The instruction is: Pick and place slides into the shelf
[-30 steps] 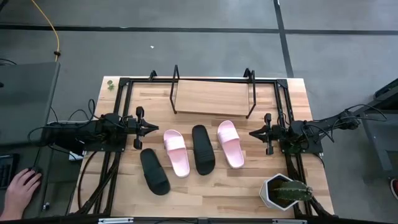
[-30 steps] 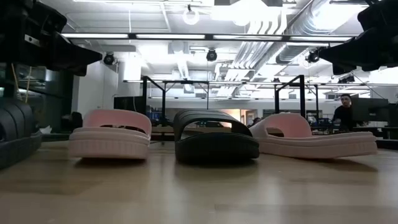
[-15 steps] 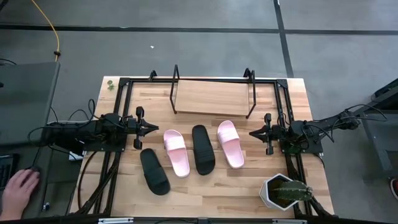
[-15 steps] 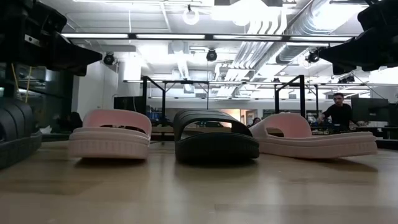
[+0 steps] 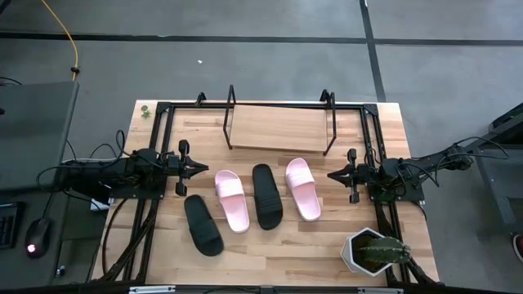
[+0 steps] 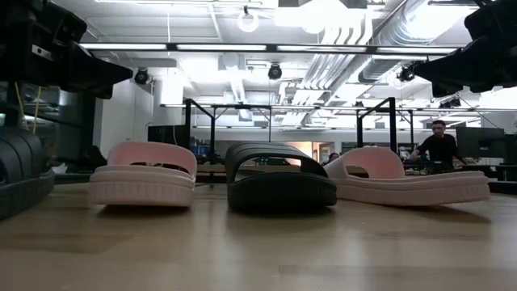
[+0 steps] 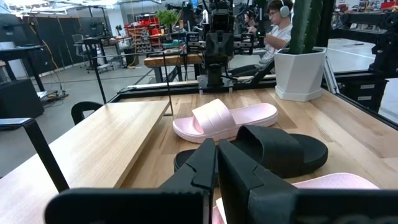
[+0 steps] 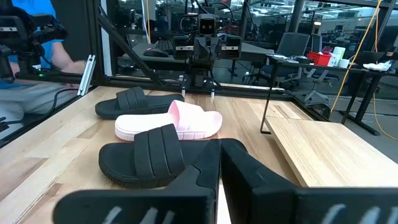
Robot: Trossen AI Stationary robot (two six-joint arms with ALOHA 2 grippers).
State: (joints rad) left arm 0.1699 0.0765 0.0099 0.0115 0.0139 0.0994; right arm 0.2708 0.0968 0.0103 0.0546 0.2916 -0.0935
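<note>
Left gripper (image 5: pixel 203 167) closed, empty; right gripper (image 5: pixel 331 174) closed, empty. Four slides (image 5: pixel 267 196) on tabletop (image 5: pixel 278 245); shelf (image 5: pixel 278 129) bare.

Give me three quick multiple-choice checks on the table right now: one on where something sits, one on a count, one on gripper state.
1. Where is the potted cactus?
A. On the shelf
B. Near table corner on the right arm's side
C. Between the two pink slides

2. How many slides lie on the shelf?
A. None
B. Two
C. Four

3. How do the left gripper and right gripper stand?
A. Both shut, holding nothing
B. Left holds a black slide
C. Both wide open

Answers: 1 B, the pot stands at the table edge just past the right arm's base. 2 A, the board is bare; all four slides lie on the table in front of it. 3 A, both wrist views show fingers pressed together with nothing between.
</note>
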